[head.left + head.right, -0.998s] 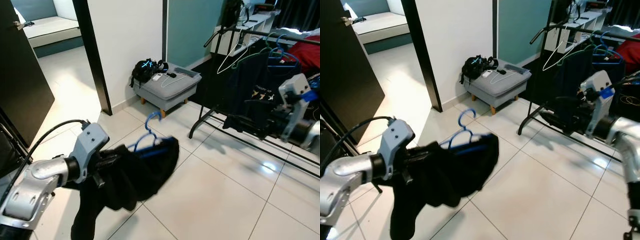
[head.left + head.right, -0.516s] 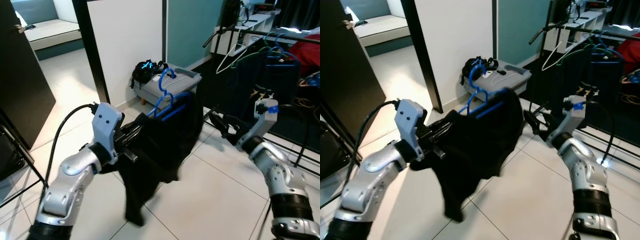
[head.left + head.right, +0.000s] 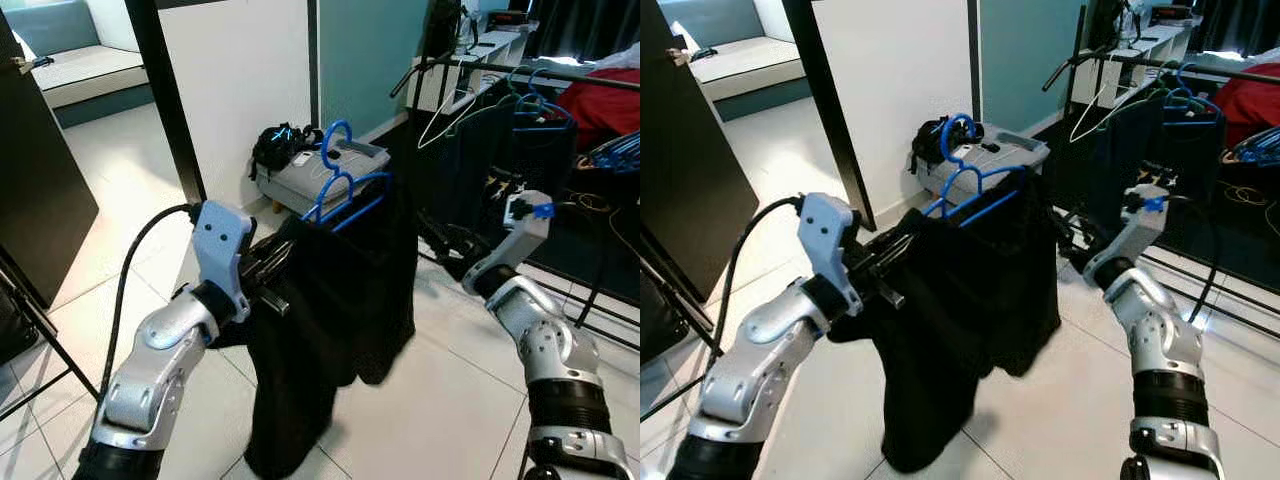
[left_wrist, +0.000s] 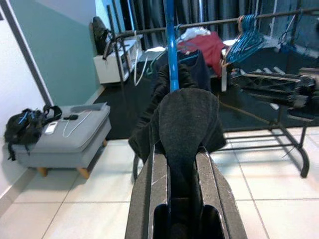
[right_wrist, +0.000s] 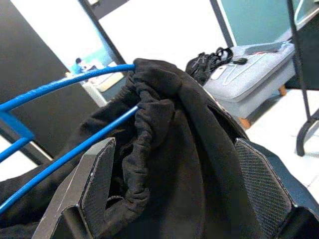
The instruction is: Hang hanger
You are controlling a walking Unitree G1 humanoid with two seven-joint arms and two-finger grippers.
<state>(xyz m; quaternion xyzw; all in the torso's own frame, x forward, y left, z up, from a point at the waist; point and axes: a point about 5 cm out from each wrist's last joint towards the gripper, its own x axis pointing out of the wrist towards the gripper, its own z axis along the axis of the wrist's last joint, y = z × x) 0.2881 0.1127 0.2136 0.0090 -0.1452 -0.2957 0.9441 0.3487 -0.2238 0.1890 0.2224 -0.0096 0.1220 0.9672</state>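
Here, left hand (image 4: 185,199) pinching blue hanger (image 3: 338,185), right hand (image 5: 179,199) spread, footstool (image 3: 320,175) beyond.

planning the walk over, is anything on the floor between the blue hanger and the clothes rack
Nothing visible does. The left claw holds the blue hanger with its black garment; the right claw is at the garment's far end. The tiled floor leads to the clothes rack. The grey footstool sits aside.

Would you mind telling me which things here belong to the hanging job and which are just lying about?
Belonging to the job:
- blue hanger
- black garment on it
- clothes rack
- left gripper, shut on the garment
- right gripper, open around the garment's other end

Just lying about:
- grey footstool
- black bag on it
- red cloth
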